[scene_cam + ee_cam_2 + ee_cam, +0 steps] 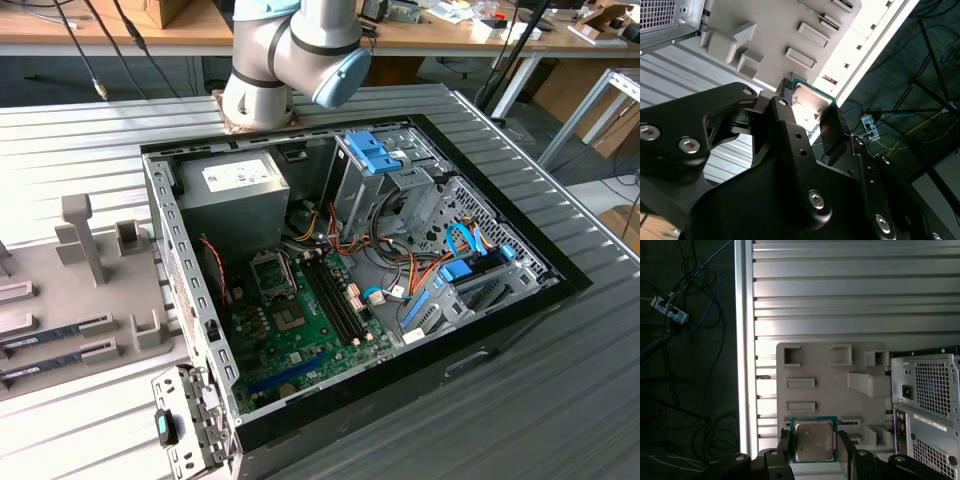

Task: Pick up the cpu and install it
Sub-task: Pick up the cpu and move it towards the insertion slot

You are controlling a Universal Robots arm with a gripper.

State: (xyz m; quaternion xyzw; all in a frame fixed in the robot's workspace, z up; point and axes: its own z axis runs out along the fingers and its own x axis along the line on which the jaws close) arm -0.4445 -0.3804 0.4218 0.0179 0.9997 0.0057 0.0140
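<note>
Fingers [785, 449] were clamped on the cpu [812, 446], one on each of two opposite edges, with the silver lid facing the first wrist view. The gripper [814, 439] held it over the grey fixture tray [830, 372], near the open computer case [932, 390] on the slatted table [840, 290].
</note>
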